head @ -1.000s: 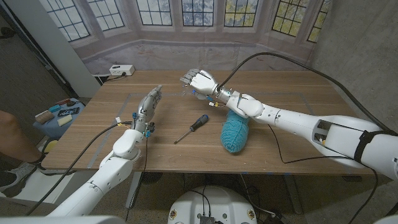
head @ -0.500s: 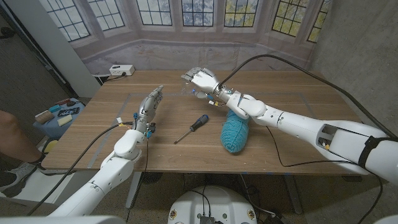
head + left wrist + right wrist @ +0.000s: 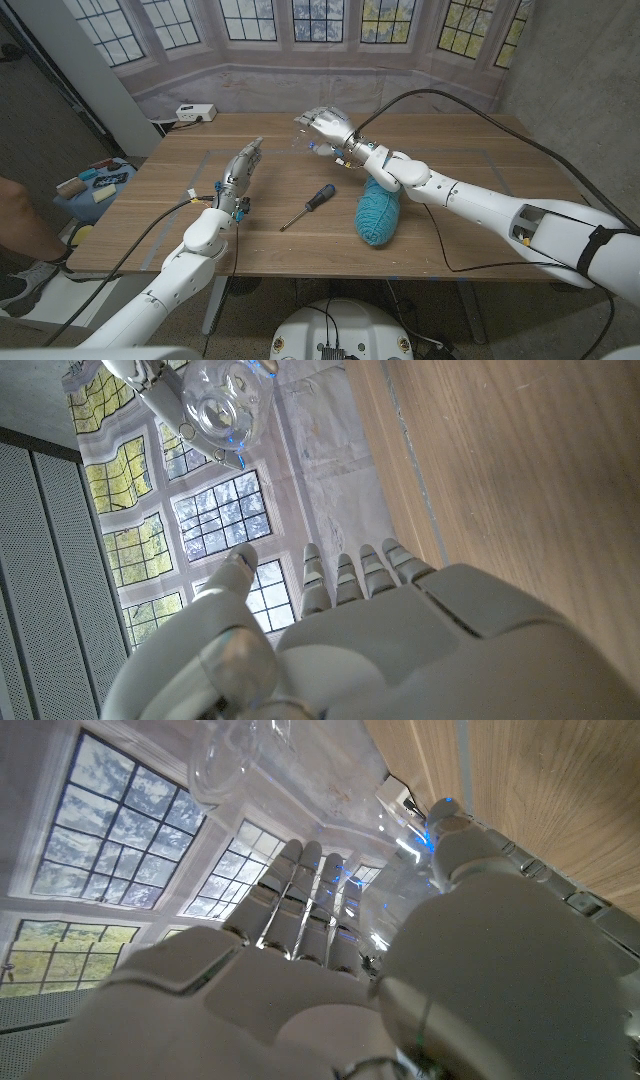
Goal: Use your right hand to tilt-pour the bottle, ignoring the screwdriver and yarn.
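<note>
The right hand point(image 3: 328, 130) is up above the table point(image 3: 470, 200), its fingers wrapped round a clear bottle point(image 3: 308, 141), which it holds tipped over off the wood. In the right wrist view the hand point(image 3: 330, 990) has its fingers point(image 3: 300, 905) curled along the bottle point(image 3: 235, 765), whose clear body reaches out past the fingertips. From the left wrist view the bottle point(image 3: 222, 395) shows end-on, a round clear shape held in the air.

Just beside the right forearm, on the near side of the hand, lies the yarn point(image 3: 379, 212), a teal skein on the table. The screwdriver point(image 3: 309, 206) lies near it, towards the left arm and nearer the robot than the right hand, well apart from the bottle.

The left hand point(image 3: 240, 166) is held on its edge above the table, fingers straight and together, holding nothing; it is well apart from the right hand. The left wrist view shows the hand point(image 3: 390, 650) with its fingers point(image 3: 345, 575) stretched out side by side.
</note>
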